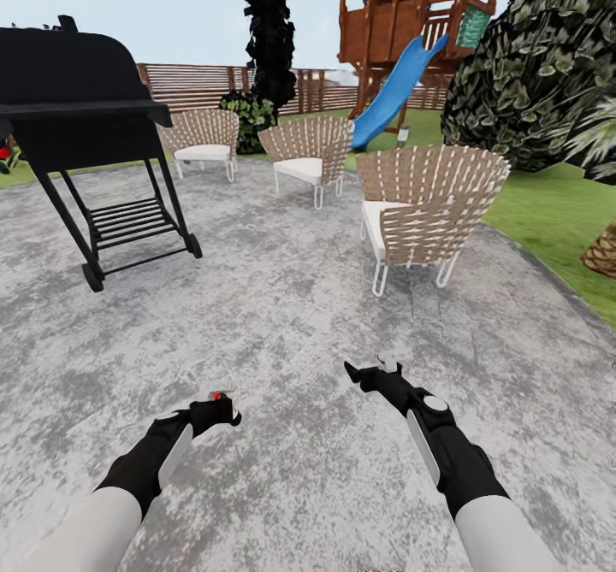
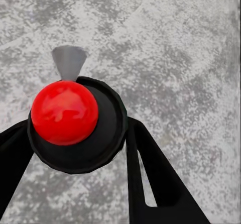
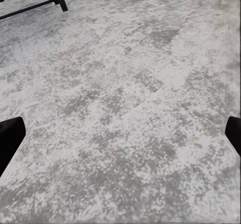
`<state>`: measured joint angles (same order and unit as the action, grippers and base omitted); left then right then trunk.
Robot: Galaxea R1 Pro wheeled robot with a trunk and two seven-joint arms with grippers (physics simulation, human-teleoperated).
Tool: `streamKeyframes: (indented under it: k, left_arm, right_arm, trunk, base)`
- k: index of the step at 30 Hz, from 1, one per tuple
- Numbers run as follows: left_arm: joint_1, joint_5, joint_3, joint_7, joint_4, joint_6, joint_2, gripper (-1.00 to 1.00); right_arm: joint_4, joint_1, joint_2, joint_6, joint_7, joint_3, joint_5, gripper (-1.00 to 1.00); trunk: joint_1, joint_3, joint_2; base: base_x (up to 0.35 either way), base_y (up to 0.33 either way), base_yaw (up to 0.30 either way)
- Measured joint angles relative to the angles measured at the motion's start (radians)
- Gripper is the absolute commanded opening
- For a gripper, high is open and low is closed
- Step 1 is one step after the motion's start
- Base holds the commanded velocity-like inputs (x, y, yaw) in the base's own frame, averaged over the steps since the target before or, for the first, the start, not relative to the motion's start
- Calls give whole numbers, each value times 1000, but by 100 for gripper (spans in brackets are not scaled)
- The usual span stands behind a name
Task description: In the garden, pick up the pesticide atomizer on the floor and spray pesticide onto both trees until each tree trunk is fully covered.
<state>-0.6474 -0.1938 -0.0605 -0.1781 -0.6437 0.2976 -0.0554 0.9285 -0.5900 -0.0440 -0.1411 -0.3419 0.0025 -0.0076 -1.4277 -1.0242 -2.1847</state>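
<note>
My left gripper [image 1: 214,409] hangs low over the grey patio, shut on the pesticide atomizer [image 1: 217,396]. In the left wrist view the atomizer [image 2: 75,148] is a round black body with a shiny red top and a grey nozzle, held between both fingers of the left gripper [image 2: 78,128]. My right gripper [image 1: 373,372] is open and holds nothing; its fingertips [image 3: 10,136] stand wide apart over bare paving. One tree [image 1: 269,29], with dark ragged foliage, rises behind the chairs by the fence [image 1: 192,85]; its trunk is hidden.
A black grill [image 1: 81,127] stands at left. Three woven chairs sit ahead; the nearest chair [image 1: 428,209] is right of centre. A wooden playset with a blue slide [image 1: 398,85], a broad-leaved bush [image 1: 535,76] and the lawn [image 1: 556,209] lie to the right.
</note>
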Motion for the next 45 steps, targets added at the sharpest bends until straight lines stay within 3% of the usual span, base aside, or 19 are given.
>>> streamKeyframes:
  k: [8, 45]
  left_arm:
    - [0, 0, 0, 0, 1, 0, 1, -100]
    - [0, 0, 0, 0, 1, 0, 11, -100]
  right_arm:
    - [0, 0, 0, 0, 0, 0, 0, 100]
    - [0, 0, 0, -1, 0, 0, -1, 100]
  trunk:
    - [0, 5, 0]
    - [0, 21, 0]
  base:
    - [-68, 63, -300]
    - [-232, 209, -300]
